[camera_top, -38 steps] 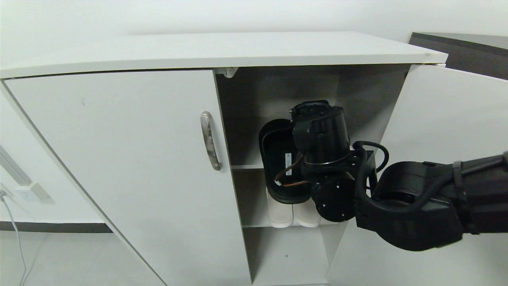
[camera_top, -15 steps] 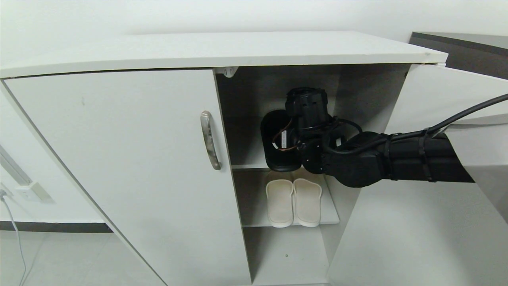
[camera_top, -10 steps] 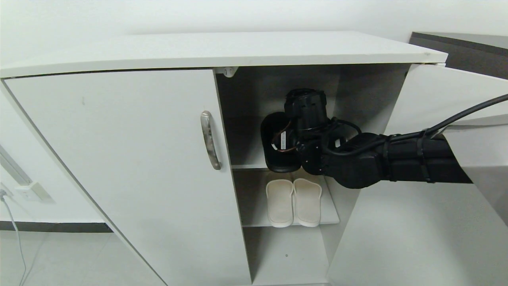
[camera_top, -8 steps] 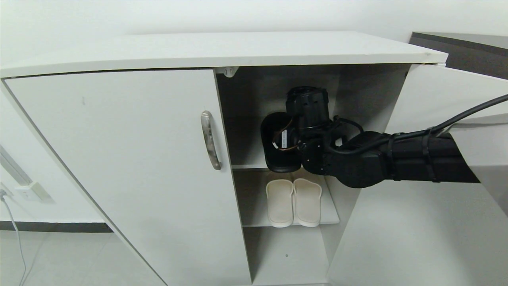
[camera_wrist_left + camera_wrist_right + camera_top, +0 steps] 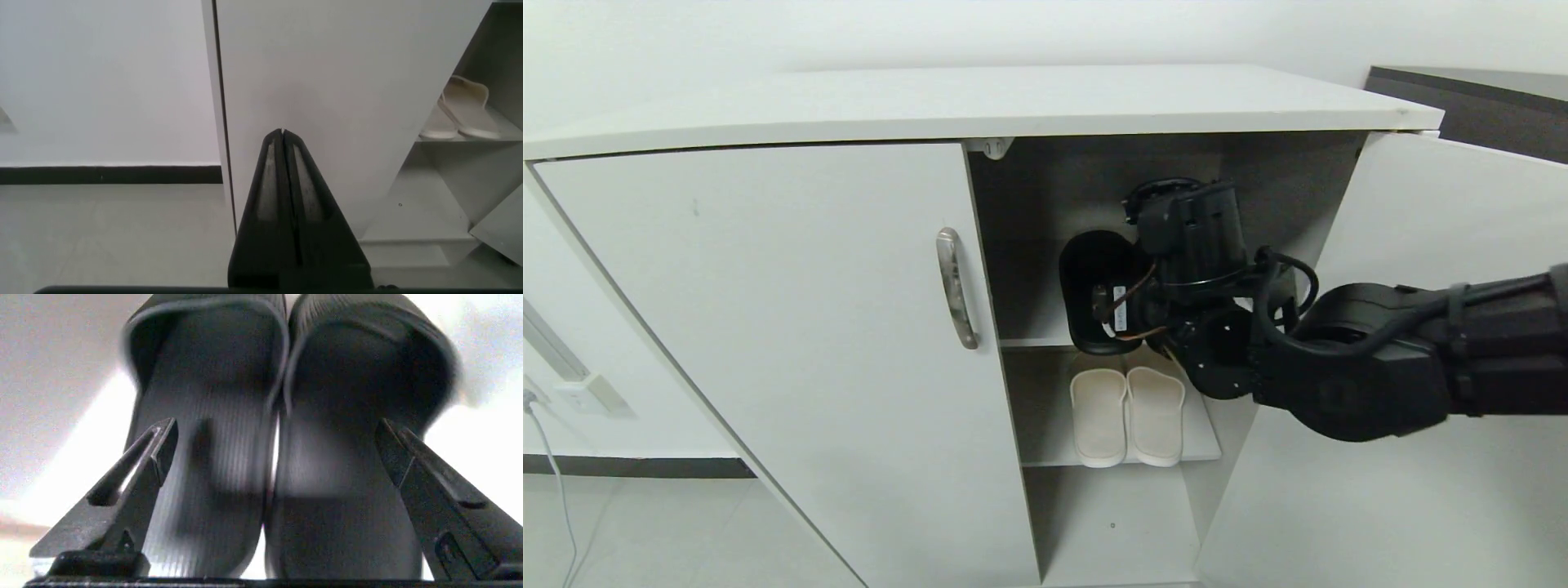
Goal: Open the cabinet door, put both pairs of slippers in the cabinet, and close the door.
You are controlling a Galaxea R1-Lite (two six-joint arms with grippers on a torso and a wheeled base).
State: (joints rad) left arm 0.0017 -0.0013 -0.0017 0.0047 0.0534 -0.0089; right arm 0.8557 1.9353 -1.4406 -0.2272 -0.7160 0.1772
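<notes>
1. Drawn back toward the front of the cabinet (image 5: 980,98) since half a second ago, with the wrist tipped over and the forearm lower: right gripper (image 5: 274,494).
2. Unmoved over that same half second, though hanging in front of the lower pair two and a half seconds ago: black slippers (image 5: 1094,286), now side by side and touching on the upper shelf (image 5: 1029,341), near its front edge.
3. Spread wide and pinching nothing: right gripper's fingers (image 5: 143,478), one to each outer side of the black slippers in the right wrist view.
4. Pressed together and holding nothing: left gripper (image 5: 282,139), low outside the cabinet, facing the shut left door (image 5: 768,327).
5. Resting on the middle shelf (image 5: 1201,445), straight beneath the black slippers: white slippers (image 5: 1127,412), side by side, touching, soles down.
6. Swung wide open on the right: right door (image 5: 1421,220). Fixed upright near the left door's inner edge: metal handle (image 5: 954,290).
</notes>
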